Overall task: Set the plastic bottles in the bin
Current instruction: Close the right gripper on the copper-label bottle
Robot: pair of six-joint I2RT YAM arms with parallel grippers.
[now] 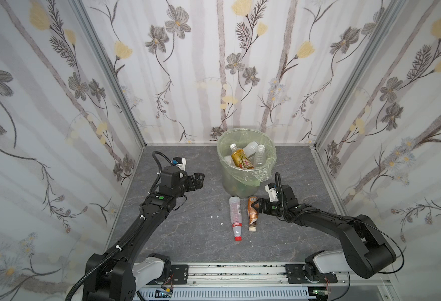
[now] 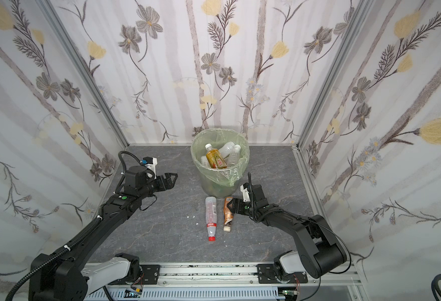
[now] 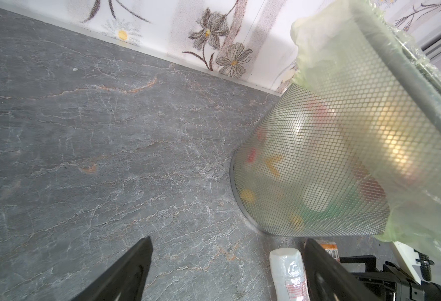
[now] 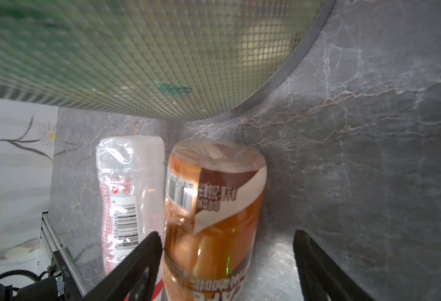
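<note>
Only the wrist views reveal mesh on the bin [image 3: 318,161] (green-bagged).

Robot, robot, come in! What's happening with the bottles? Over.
Left gripper open, empty, beside bin. Right gripper open around brown bottle, not yet clamped. Clear bottle lying alongside, crowding one finger.
</note>
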